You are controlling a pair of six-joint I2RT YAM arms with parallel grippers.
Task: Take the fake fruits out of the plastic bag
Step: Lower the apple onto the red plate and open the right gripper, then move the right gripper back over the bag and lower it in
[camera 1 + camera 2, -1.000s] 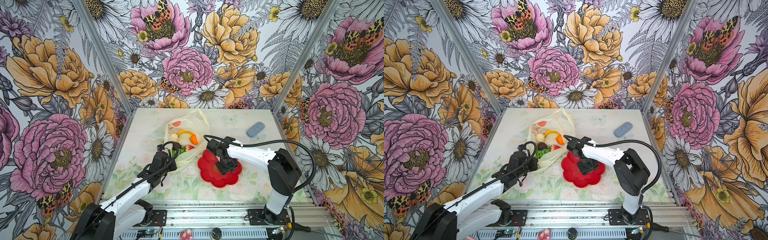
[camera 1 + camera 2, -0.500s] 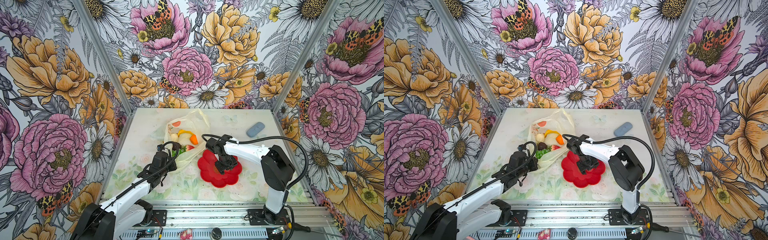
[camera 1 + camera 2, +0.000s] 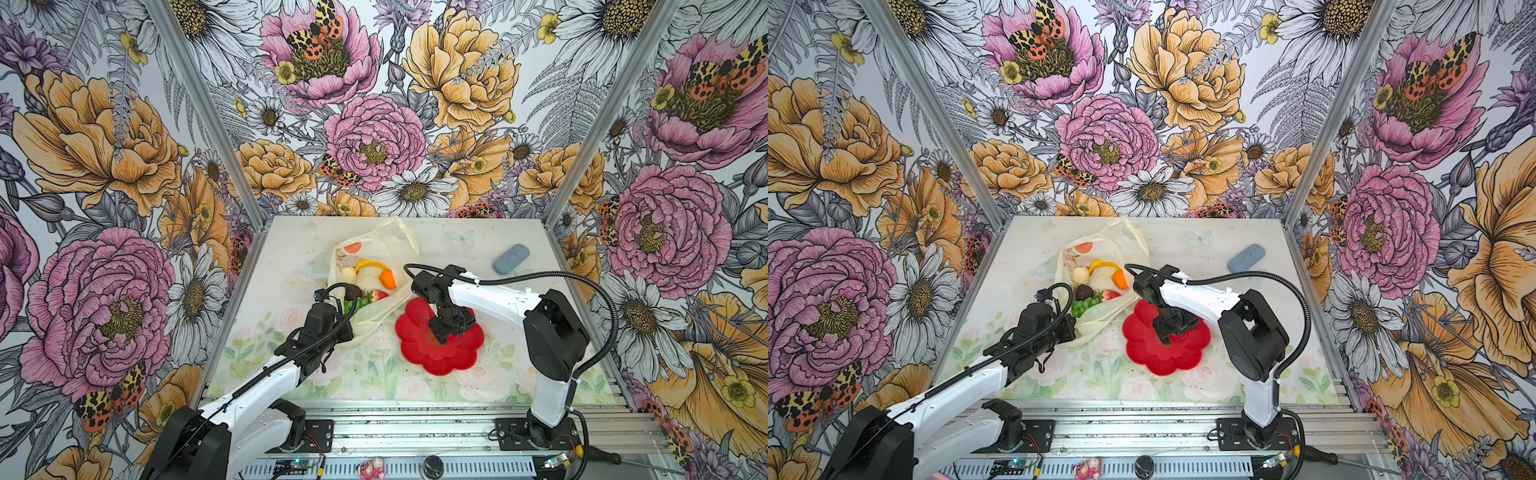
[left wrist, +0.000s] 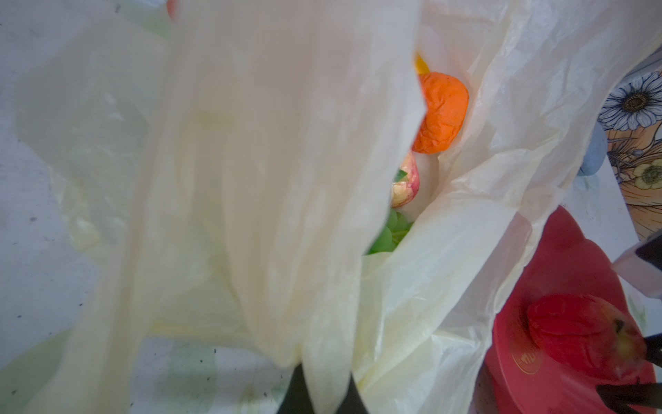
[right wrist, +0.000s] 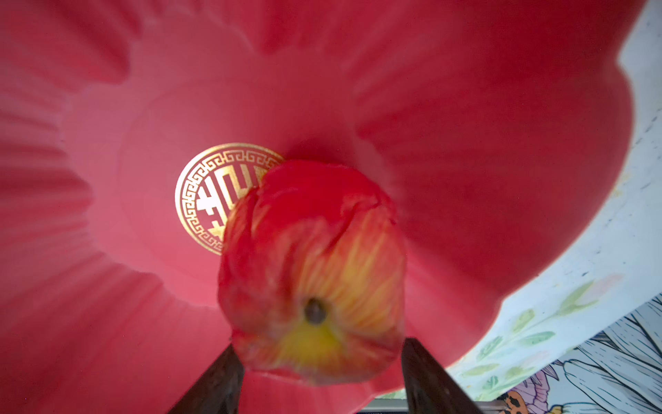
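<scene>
Right wrist view: the apple [image 5: 311, 269], red with a yellow base, lies on the red plate [image 5: 501, 143] and partly covers its gold emblem [image 5: 204, 200]. The right gripper [image 5: 320, 344] has its two dark fingers [image 5: 215, 383] spread, one on each side of the apple. Whether either finger touches the apple I cannot tell. In both top views this gripper points down over the middle of the plate.

The plate sits on the table [image 3: 498, 232] just beside the bag [image 3: 1121, 237]. The bag lies toward the left of the table, its mouth open toward the arms.

The rest of the fruits show inside the bag:
- The banana [image 3: 1100, 264] and the orange [image 3: 1121, 279] are farthest in.
- The pear [image 3: 1080, 275] is beside the banana.
- The mangosteen [image 3: 1084, 292], the strawberry [image 3: 1111, 295] and the grapes [image 3: 1081, 307] are nearest the mouth.

The left gripper [image 4: 322, 394] is pressed together on a fold of the bag's near rim. In the left wrist view the film rises from between its fingers and drapes across most of the picture. Only the orange, a tip of the banana, the strawberry and a bit of the grapes show through the gap.

A grey-blue oblong [image 3: 511, 258] lies well apart from all this, near the table's far right side.
</scene>
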